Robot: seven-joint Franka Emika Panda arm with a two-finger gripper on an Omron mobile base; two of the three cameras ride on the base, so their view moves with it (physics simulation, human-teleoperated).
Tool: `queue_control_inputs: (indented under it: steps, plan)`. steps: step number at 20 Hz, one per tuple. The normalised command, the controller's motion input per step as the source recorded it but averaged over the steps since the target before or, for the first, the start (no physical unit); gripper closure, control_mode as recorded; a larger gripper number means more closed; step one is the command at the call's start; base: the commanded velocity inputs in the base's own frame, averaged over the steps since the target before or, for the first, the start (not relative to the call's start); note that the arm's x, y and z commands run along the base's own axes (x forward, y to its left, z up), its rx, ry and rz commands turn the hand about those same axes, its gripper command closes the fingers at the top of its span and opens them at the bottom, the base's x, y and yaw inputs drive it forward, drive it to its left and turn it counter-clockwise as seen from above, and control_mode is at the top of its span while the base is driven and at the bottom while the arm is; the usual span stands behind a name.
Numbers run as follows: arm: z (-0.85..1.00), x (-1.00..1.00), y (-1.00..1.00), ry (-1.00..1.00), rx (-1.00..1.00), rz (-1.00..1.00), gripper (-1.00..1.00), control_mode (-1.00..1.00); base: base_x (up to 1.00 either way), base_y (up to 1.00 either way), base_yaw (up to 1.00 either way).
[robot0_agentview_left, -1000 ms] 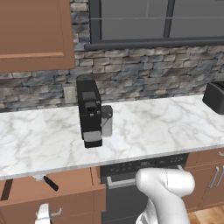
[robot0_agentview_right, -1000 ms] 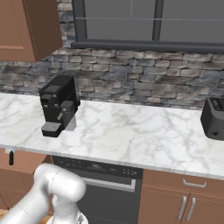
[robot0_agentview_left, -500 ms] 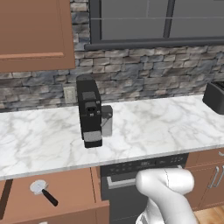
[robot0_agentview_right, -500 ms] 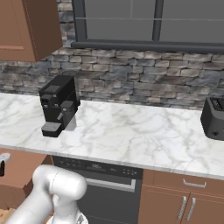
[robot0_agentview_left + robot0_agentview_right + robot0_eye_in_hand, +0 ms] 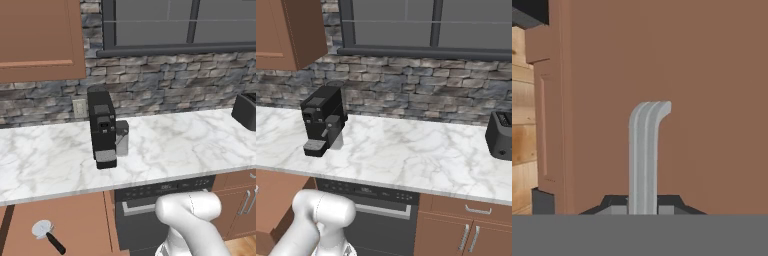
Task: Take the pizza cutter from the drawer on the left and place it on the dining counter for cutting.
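Observation:
The drawer [image 5: 77, 222] stands pulled out below the marble worktop at the lower left of the left base view, and its corner [image 5: 273, 202] shows in the right base view. Inside it lies the pizza cutter [image 5: 43, 230], its round silver wheel toward the back and its black handle pointing to the front right. In the hand view the reddish-brown drawer front [image 5: 707, 100] is very close, and its curved silver handle [image 5: 645, 155] runs down between the fingertips of my gripper [image 5: 643, 209], which is shut on it.
A black coffee machine [image 5: 103, 127] stands on the marble worktop [image 5: 190, 145], with a black toaster [image 5: 246, 111] at the right end. The black dishwasher front [image 5: 150, 202] sits right of the drawer, and cabinet doors [image 5: 466, 235] further right. My white arm [image 5: 192, 217] fills the lower right.
The drawer has slid further out toward me, with the handle in my gripper. The pizza cutter inside has come fully into sight.

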Motion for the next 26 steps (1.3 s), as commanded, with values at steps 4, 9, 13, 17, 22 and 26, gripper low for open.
queue_control_inputs:
  steps: [4,9,13,17,22,26]
  plan:
    - [-0.06,-0.55,0.01,0.05,0.00,-0.02,1.00,-1.00,0.00,0.00,0.00]
    - [-0.05,-0.42,0.05,0.05,0.00,-0.02,1.00,-1.00,0.00,0.00,0.00]
    - [0.00,-0.25,0.01,0.05,0.00,0.00,1.00,-1.00,0.00,0.00,0.00]
    - [0.00,-0.11,0.00,0.03,0.00,0.00,1.00,-1.00,0.00,0.00,0.00]
    - [0.00,-0.03,0.01,0.02,0.00,0.00,1.00,-1.00,0.00,0.00,0.00]
    - [0.00,-0.04,0.02,0.01,0.00,0.00,-1.00,-1.00,0.00,0.00,0.00]
